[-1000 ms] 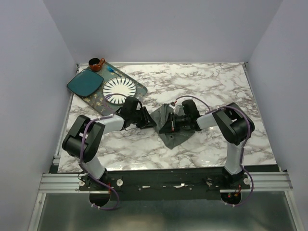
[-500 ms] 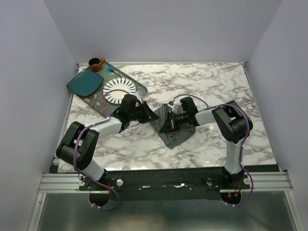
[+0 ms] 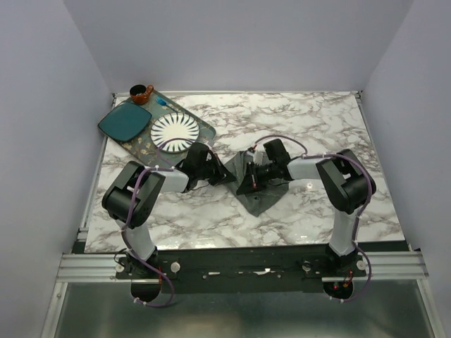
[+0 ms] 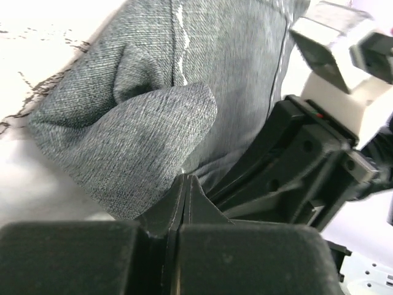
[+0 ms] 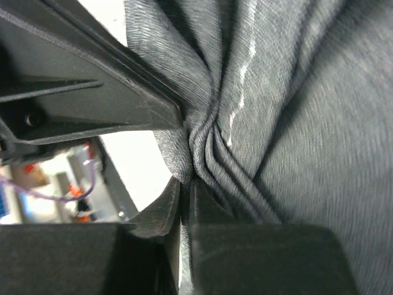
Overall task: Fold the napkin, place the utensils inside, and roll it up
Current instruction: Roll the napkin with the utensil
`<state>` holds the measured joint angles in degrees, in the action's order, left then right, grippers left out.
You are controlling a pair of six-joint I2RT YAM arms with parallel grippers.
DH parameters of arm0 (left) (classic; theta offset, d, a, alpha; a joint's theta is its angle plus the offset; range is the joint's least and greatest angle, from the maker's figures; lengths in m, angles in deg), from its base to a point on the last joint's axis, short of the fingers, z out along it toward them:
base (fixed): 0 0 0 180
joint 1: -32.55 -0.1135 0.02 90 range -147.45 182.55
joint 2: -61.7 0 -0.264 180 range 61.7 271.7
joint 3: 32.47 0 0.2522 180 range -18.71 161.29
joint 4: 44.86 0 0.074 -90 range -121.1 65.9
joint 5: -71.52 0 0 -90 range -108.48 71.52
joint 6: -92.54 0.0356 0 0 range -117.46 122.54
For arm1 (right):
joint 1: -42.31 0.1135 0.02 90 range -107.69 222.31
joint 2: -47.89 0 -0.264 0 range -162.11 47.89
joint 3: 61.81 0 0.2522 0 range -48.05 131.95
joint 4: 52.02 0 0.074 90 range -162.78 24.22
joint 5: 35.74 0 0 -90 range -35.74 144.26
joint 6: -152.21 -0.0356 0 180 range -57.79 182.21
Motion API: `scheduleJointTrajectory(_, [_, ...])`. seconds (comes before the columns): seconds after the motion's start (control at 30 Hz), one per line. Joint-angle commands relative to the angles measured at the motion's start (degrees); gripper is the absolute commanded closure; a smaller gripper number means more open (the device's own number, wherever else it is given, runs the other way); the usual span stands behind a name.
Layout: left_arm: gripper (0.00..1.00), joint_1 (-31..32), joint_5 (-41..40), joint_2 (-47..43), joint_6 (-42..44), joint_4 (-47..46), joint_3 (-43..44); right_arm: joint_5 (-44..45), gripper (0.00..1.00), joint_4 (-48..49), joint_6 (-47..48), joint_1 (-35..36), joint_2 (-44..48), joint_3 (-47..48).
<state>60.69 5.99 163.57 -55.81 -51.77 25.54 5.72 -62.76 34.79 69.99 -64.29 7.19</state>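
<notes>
The napkin is found crumpled near the middle of the marble tabletop, with one pointed corner lying flat toward the near edge and its upper part gathered up between the two arms. The left hand is brought in from the left and is seen closed, its fingertips pressed together on the edge of a raised lobe of the grey cloth – only a thin pinch of it is taken. The right hand is set just beside it, facing it from the right, and is clamped on a bunch of folds; in the right wrist view several pleats are seen drawn together and running straight in between its fingers. The two hands are held very close, almost touching, over the napkin's left portion. At the far left corner a dark tray is placed, and on it a teal square plate, a white ribbed plate and a small brown cup – all well apart from the napkin.
</notes>
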Motion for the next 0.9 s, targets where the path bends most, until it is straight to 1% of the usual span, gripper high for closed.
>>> scheduleJointTrajectory(0.0, [1.00, -0.5, -7.1, 2.0, 1.8, 3.4, -2.4, 15.9, 0.80, -19.4, 7.4, -0.1, 5.0, 1.4])
scheduleJointTrajectory(0.1, [1.00, -0.8, -7.5, 3.1, 2.4, 3.6, -2.5, 21.5, 0.66, -25.1, 9.7, 1.3, 10.2, 3.9])
scheduleJointTrajectory(0.13, [1.00, -0.8, -7.4, 3.3, 2.5, 3.8, -2.6, 26.0, 0.55, -26.6, 10.4, 2.0, 11.5, 4.6])
scheduleJointTrajectory(0.2, [1.00, -0.8, -7.8, 3.4, 2.6, 3.8, -3.0, 30.8, 0.48, -30.9, 12.0, 4.7, 15.2, 7.1])
scheduleJointTrajectory(0.23, [1.00, -0.9, -7.6, 4.0, 2.6, 4.0, -3.2, 40.3, 0.36, -33.1, 14.0, 9.5, 18.5, 8.7])
scheduleJointTrajectory(0.27, [1.00, -1.0, -7.6, 4.2, 2.5, 4.1, -3.2, 45.1, 0.33, -34.0, 16.0, 10.9, 20.1, 9.1])
scheduleJointTrajectory(0.3, [1.00, -1.1, -7.4, 4.4, 2.4, 3.9, -3.3, 47.2, 0.31, -34.1, 17.0, 13.5, 20.8, 9.4])
scheduleJointTrajectory(0.33, [1.00, -1.2, -7.3, 4.6, 2.4, 3.9, -3.2, 49.3, 0.30, -34.0, 18.1, 14.8, 21.3, 9.3])
scheduleJointTrajectory(0.37, [1.00, -1.2, -7.0, 4.9, 2.1, 3.9, -2.6, 54.1, 0.29, -33.2, 20.3, 16.1, 22.1, 9.0])
scheduleJointTrajectory(0.4, [1.00, -1.2, -6.7, 5.2, 2.0, 4.0, -2.2, 56.3, 0.25, -32.3, 21.6, 18.6, 22.5, 7.9])
scheduleJointTrajectory(0.47, [1.00, -1.2, -6.5, 5.3, 2.0, 4.5, -1.1, 61.9, 0.23, -29.3, 24.6, 21.0, 22.8, 6.6])
scheduleJointTrajectory(0.5, [1.00, -1.2, -6.5, 5.1, 2.1, 4.8, -0.9, 63.3, 0.19, -28.0, 25.3, 22.5, 23.0, 5.8])
scheduleJointTrajectory(0.53, [1.00, -1.2, -6.4, 5.1, 2.1, 5.2, -0.6, 63.6, 0.18, -26.9, 26.0, 22.7, 22.6, 4.5])
scheduleJointTrajectory(0.63, [1.00, -1.3, -5.8, 4.7, 2.1, 5.7, 0.0, 64.7, 0.18, -24.7, 26.9, 23.3, 19.6, 4.7])
scheduleJointTrajectory(0.67, [1.00, -1.3, -5.7, 4.7, 1.9, 5.8, 0.1, 64.4, 0.18, -24.5, 28.9, 23.4, 18.8, 5.1])
scheduleJointTrajectory(0.87, [1.00, -1.5, -5.1, 4.9, 1.7, 5.8, 0.1, 60.9, 0.20, -21.6, 27.6, 23.9, 12.0, 6.7])
